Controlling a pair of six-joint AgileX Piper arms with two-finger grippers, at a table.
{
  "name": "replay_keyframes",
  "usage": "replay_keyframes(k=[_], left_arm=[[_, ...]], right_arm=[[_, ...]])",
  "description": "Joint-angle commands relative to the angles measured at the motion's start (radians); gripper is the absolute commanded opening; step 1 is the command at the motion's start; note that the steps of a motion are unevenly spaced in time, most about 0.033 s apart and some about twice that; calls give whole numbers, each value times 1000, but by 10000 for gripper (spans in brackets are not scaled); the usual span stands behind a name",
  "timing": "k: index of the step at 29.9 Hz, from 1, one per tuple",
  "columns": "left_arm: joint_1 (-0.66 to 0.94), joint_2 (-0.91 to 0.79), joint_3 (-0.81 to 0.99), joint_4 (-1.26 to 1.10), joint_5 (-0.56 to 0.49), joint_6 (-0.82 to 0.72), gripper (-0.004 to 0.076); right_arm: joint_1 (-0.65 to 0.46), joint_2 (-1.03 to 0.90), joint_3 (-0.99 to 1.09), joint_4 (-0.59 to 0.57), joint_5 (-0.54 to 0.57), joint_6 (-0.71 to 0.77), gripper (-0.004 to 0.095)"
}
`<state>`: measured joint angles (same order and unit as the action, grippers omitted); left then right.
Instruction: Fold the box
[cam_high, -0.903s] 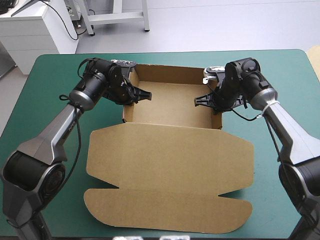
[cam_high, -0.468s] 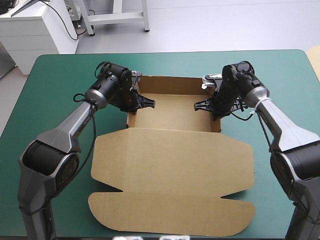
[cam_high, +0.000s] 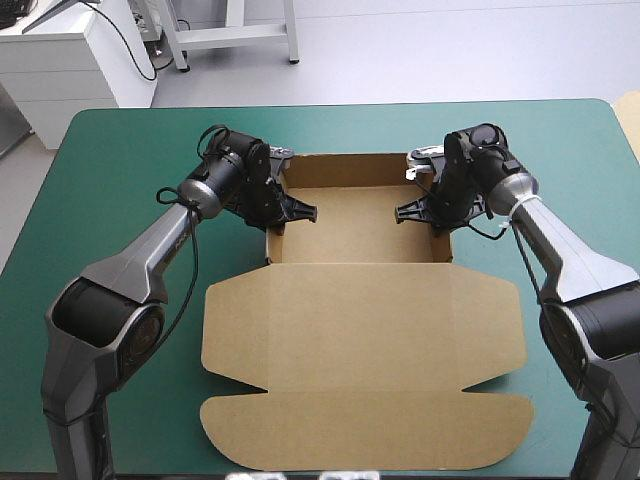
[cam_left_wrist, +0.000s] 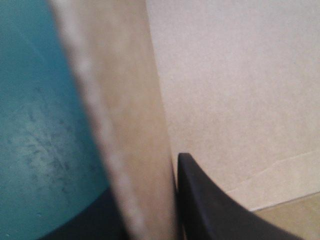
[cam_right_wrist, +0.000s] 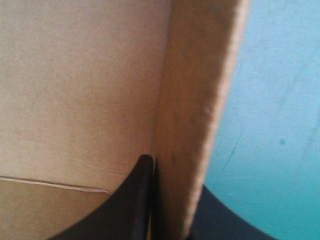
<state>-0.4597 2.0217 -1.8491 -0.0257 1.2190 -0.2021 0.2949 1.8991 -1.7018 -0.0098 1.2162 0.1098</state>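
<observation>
Up close the box (cam_left_wrist: 235, 75) wall is just a blurry strip in both wrist views, ends cut off, and it runs between the fingers of the left gripper (cam_left_wrist: 150, 200) and the right gripper (cam_right_wrist: 175, 200). In the high view the tabletop's (cam_high: 110, 150) near corners run out of view.
</observation>
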Motion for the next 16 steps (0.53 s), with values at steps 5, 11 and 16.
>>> replay_keyframes(k=[5, 11, 16], left_arm=[[1, -62, -33, 11, 71, 14, 489], [3, -64, -58, 26, 71, 14, 510], [23, -70, -155, 19, 71, 12, 510]], right_arm=[[-15, -54, -21, -55, 29, 4, 528], [-29, -54, -36, -65, 29, 31, 761], [-37, -58, -128, -58, 29, 40, 764]])
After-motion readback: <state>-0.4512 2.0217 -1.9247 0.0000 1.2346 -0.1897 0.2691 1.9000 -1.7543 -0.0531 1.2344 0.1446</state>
